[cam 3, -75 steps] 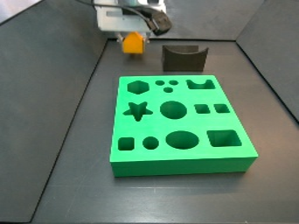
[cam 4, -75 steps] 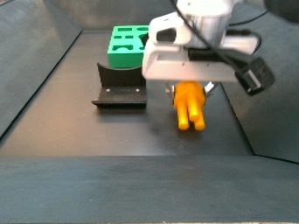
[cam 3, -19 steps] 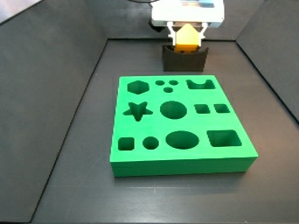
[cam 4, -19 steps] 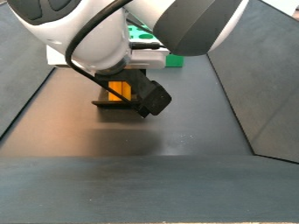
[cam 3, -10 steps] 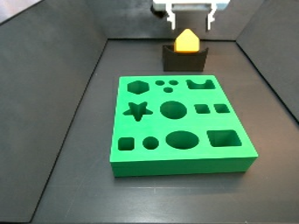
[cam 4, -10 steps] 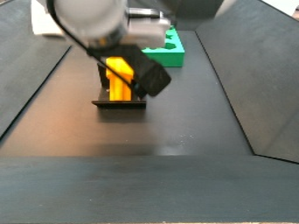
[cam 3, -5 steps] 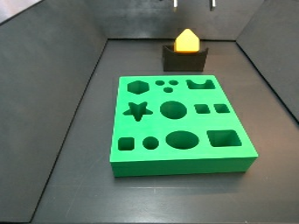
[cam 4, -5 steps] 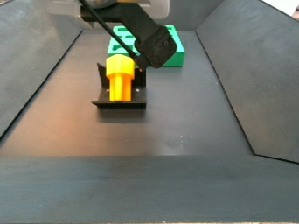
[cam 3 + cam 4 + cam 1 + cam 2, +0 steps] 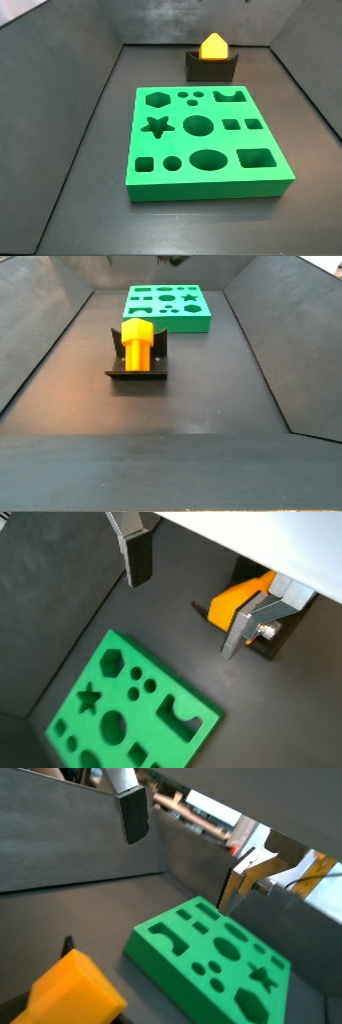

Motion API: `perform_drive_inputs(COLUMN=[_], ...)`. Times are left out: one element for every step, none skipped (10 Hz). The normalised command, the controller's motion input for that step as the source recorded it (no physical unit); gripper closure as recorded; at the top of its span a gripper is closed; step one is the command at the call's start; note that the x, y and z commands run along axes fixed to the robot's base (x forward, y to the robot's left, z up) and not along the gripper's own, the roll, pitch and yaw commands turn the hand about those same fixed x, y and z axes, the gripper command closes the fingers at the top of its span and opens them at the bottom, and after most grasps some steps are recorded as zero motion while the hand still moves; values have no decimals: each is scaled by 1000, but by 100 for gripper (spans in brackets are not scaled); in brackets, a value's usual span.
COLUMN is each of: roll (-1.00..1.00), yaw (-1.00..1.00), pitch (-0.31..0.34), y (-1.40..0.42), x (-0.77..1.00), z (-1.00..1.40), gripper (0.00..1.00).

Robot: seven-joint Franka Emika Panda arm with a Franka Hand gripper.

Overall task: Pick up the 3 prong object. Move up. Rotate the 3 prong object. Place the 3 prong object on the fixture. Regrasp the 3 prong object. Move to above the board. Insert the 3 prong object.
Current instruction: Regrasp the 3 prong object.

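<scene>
Orange 3 prong object (image 9: 138,341) on fixture (image 9: 135,370), gripper (image 9: 190,590) risen (jaws apart)

no readable text, labels, brands, numbers or signs in any view. checked the board (image 9: 207,140), the 3 prong object (image 9: 138,340) resting in the fixture (image 9: 136,368), and the gripper (image 9: 187,590), seen only in the wrist views with its fingers (image 9: 135,557) spread apart and empty: all surfaces unmarked.

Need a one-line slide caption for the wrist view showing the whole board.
Open gripper empty above the floor, 3 prong object at lower left, board beyond.
</scene>
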Motion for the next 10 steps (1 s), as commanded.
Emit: perform_drive_inputs(roll=[1000, 1000, 1000, 1000, 1000, 1000, 1000, 1000, 1000, 1000], yaw=[54, 53, 53, 54, 53, 54, 54, 56, 57, 58], pitch=[49, 47, 43, 38, 35, 29, 23, 18, 13, 13], y=[-27, -29, -24, -23, -25, -23, -21, -22, -20, -16], x=[-20, -20, -30, -37, -36, -39, -36, -31, -23, -21], z=[30, 12, 12, 12, 7, 10, 7, 3, 1, 4], gripper=[0, 0, 0, 0, 0, 0, 0, 0, 0, 0])
